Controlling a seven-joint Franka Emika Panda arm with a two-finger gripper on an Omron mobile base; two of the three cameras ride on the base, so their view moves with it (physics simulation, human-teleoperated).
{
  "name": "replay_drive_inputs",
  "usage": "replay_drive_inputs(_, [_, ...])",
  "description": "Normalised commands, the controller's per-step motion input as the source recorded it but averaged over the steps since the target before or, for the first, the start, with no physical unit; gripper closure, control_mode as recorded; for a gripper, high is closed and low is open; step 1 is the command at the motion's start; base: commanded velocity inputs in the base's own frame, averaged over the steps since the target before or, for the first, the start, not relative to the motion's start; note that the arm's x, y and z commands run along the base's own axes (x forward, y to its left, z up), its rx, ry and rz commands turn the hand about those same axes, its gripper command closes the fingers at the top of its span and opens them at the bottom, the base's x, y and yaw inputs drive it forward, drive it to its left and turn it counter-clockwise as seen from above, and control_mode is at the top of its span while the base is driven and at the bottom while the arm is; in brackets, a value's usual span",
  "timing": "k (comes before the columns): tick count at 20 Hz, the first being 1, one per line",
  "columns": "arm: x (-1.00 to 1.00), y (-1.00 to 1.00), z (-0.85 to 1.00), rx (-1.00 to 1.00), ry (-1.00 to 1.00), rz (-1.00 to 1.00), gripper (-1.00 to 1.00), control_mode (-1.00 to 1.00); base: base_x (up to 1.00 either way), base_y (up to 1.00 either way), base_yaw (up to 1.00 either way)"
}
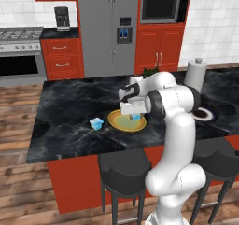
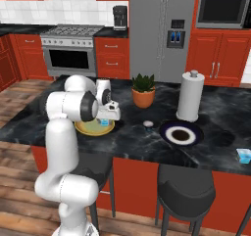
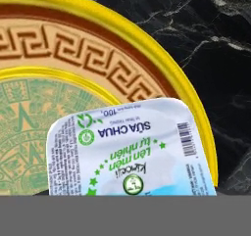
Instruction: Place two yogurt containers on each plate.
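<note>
My gripper (image 1: 134, 114) (image 2: 105, 119) hangs low over the yellow-orange plate (image 1: 116, 122) (image 2: 87, 129), shut on a light-blue yogurt container (image 1: 136, 117) (image 2: 104, 123). In the hand view the container's printed whitish lid (image 3: 130, 149) sits just inside the plate's yellow rim (image 3: 162, 59); the fingertips are hidden. I cannot tell whether the cup touches the plate. A second yogurt container (image 1: 96, 123) stands on the counter left of that plate. A third yogurt container (image 2: 243, 155) is at the counter's far right. The navy-rimmed plate (image 1: 205, 113) (image 2: 180, 134) lies to the right, with nothing on it.
A paper towel roll (image 1: 196, 74) (image 2: 190, 97) and a potted plant (image 2: 143, 95) stand behind the plates. A small pale object (image 2: 147, 124) lies between the plates. Black stools (image 1: 123, 170) sit below the counter's front edge.
</note>
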Motion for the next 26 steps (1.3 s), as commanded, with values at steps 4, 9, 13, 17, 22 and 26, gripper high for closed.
replay_drive_inputs(4, [0.04,0.03,-0.21,0.00,0.00,0.00,1.00,-1.00,0.00,0.00,0.00])
replay_drive_inputs(9, [0.00,0.00,-0.10,0.00,0.00,0.00,-1.00,-1.00,0.00,0.00,0.00])
replay_drive_inputs(13, [-0.02,0.00,0.05,0.01,-0.02,0.00,-1.00,-1.00,0.00,0.00,0.00])
replay_drive_inputs(17, [-0.14,0.00,0.24,0.01,-0.10,0.00,-1.00,-1.00,0.00,0.00,0.00])
replay_drive_inputs(22, [-0.25,0.05,0.29,0.00,-0.13,0.00,-1.00,-1.00,0.00,0.00,0.00])
replay_drive_inputs(26, [-0.32,0.04,0.12,0.00,-0.11,-0.01,-1.00,-1.00,0.00,0.00,0.00])
